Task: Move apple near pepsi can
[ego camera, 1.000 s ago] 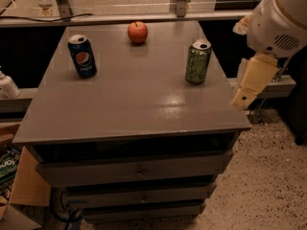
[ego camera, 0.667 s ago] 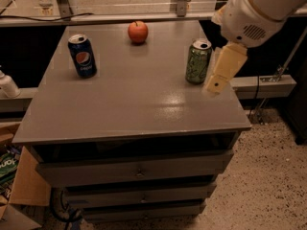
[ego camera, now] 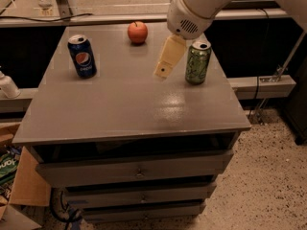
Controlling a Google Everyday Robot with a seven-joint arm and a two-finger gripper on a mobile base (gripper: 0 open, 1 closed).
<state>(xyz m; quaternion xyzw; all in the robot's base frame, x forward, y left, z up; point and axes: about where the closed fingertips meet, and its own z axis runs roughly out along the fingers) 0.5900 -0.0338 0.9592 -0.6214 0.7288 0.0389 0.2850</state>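
Note:
The red-orange apple [ego camera: 137, 32] sits at the far middle of the grey cabinet top [ego camera: 120, 109]. The dark blue pepsi can [ego camera: 82, 56] stands upright at the far left, well apart from the apple. My gripper [ego camera: 164, 69] hangs from the white arm above the table's middle right, just left of a green can [ego camera: 197, 63] and in front and to the right of the apple. It holds nothing that I can see.
The cabinet has drawers [ego camera: 136, 170] below its front edge. A cardboard box [ego camera: 21, 186] lies on the floor at the left. A metal rail [ego camera: 261, 85] runs at the right behind the cabinet. A white object [ego camera: 7, 85] stands left of the table.
The arm has swung left from beyond the table's right edge, passing in front of the green can, and the gripper now hangs over the table. The apple and cans have not moved.

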